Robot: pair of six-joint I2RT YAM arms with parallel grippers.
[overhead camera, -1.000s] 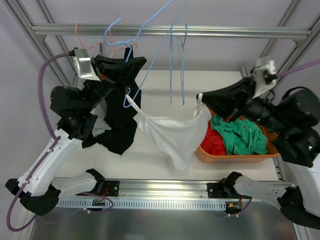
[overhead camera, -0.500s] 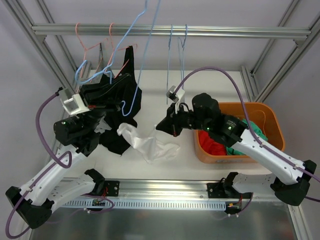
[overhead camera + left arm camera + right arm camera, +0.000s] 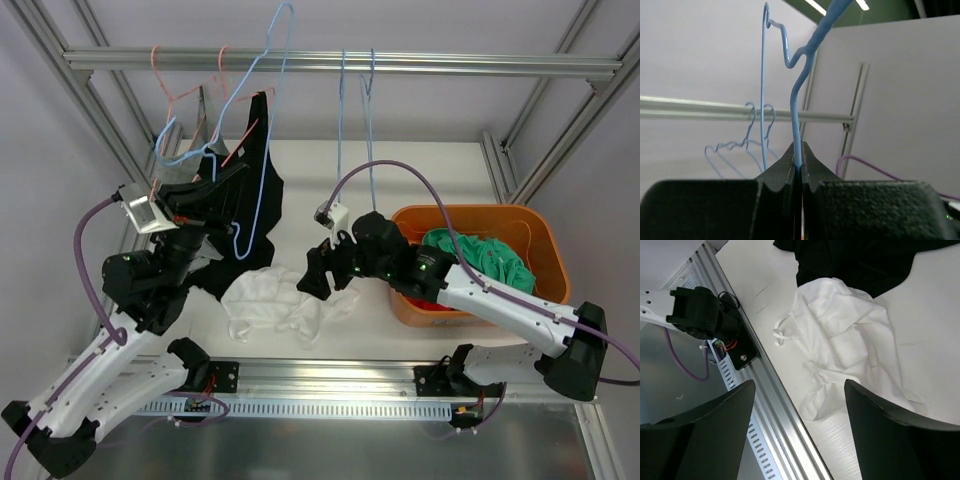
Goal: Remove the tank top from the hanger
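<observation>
Already the white tank top point(image 3: 270, 300) lies crumpled on the counter point(image 3: 420, 165) just beside the orange basket point(image 3: 470, 209), on the left arm's side, free of the blue hanger point(image 3: 796, 125). The left hand point(image 3: 798, 162) is clenched on the hanger's wire, up past the tank top from the basket. The right hand point(image 3: 797, 385) hangs released over the cloth. Lowering the hanger carelessly could hook a strap or the black shirt point(image 3: 865, 260) next to it.
</observation>
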